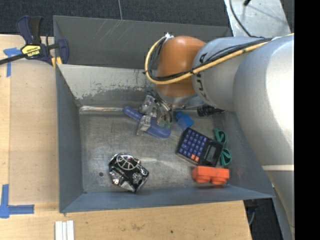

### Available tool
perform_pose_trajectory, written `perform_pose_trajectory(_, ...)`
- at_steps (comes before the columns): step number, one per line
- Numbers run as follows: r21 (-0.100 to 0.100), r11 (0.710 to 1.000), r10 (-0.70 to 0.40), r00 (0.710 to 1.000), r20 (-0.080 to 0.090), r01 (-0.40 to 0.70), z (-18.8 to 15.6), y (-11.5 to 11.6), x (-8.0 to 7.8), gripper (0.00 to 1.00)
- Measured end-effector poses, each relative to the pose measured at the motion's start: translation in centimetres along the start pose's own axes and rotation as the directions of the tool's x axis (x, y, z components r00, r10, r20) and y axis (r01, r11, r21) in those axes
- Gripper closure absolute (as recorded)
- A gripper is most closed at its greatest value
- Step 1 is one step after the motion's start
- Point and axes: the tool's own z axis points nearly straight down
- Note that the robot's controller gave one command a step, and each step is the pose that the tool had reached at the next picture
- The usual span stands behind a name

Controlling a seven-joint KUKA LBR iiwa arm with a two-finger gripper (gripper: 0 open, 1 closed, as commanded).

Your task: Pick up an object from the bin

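1. Grey metal bin (67, 149), with a few loose things on its floor.
2. Near the back wall, the claw (148, 116) is down on a long blue plastic piece (161, 131); its opening cannot be told.
3. Right of the claw lies a calculator (197, 146), with an orange block (210, 175) beyond it.

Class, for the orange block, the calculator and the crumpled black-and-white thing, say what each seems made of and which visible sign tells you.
Orange block: probably matte moulded plastic, from its even colour and rounded edges. Calculator: hard dark plastic casing with blue keys, perhaps rubbery. Crumpled black-and-white thing: likely thin glossy film or foil, given its creases and bright glints.
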Motion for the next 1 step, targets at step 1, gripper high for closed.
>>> perform_pose_trajectory(1,0.003,1.000,0.000,1.000,-0.009,0.000,-0.42,-0.08,0.21,1.00)
